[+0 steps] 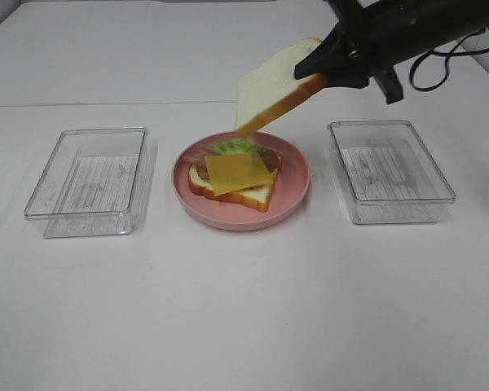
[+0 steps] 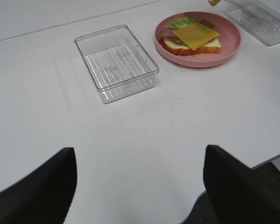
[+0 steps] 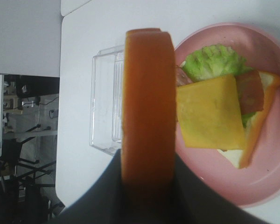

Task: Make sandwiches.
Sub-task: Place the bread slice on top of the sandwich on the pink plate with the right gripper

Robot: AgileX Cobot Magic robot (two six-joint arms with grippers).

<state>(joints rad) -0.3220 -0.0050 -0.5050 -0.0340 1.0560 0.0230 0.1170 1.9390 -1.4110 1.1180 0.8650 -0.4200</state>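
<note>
While my right gripper hangs above the far right edge of the pink plate, I see its jaws clamped on the crust edge of the top bread slice, which tilts downward toward the plate and touches nothing below it. On the plate lies the open sandwich stack: the bottom bread slice, the bacon strips, the lettuce showing at the far side, and the cheese square lying on top, turned slightly askew. From the right wrist camera, the orange-brown crust of the held slice fills the centre of the view and hides part of the plate and the stack. I note two clear plastic trays on the white table: the left tray just beside the plate, the right tray just beside the plate and under the right arm. My left gripper stands high over bare table near the table edge, jaws wide apart and holding nothing; no object lies between its fingers.
</note>
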